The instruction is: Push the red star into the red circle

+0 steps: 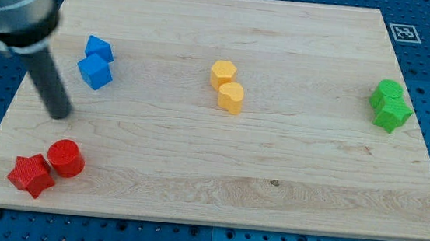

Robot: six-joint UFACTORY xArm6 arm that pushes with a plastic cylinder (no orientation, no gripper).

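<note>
Right then, my tip (60,112) sat bare on the pale wooden board (273,165) — just a rod, no hand to spread or pinch | red star-shaped block (31,175) at the view's bottom-left, touching the red round cylinder block (65,158) | tip above both, apart — below the two blue blocks (94,71)

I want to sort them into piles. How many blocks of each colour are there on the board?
Red: 2, the red star and the red circle
Blue: 2
Yellow: 2
Green: 2
Total: 8
</note>
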